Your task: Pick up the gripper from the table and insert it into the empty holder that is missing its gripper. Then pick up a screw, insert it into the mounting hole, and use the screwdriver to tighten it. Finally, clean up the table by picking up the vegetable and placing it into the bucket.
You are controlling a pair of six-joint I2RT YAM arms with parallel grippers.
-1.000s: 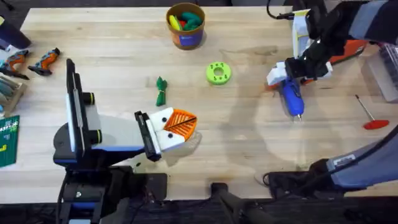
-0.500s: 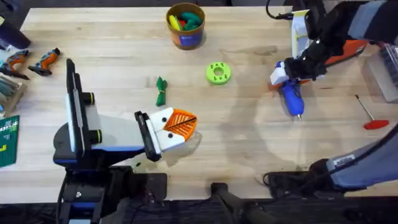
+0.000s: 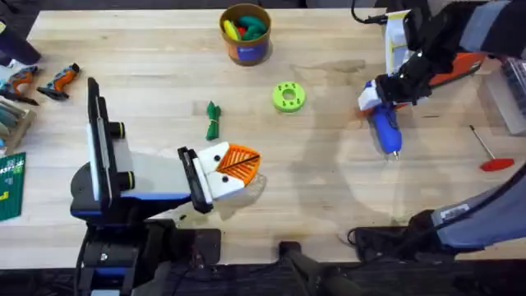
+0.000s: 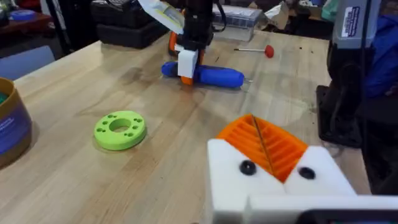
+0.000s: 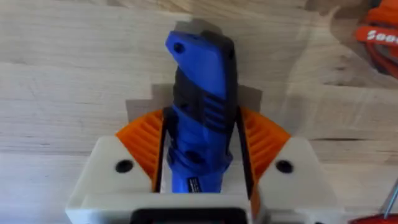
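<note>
the screwdriver (image 3: 384,131) lies on the far right of the table (image 3: 329,189). the right gripper (image 5: 200,155) is closed around its thick middle. it looks stiff, smooth and a little heavy, so holding the ribbed black part seems safest. the left gripper (image 3: 238,168) rests with pads together, empty.

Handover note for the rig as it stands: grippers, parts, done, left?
Right gripper: pads closed around the blue screwdriver, which lies on the table at the right.
Left gripper: near the front, holding nothing I can make out.
Vegetable lies loose on the table, behind the left gripper; lime-green ring sits apart to its right.
Bucket stands at the far edge, already holding coloured items.
Done: screwdriver grasped.
Left: the tightening and putting the vegetable into the bucket. Insert and screw status cannot be told.
</note>
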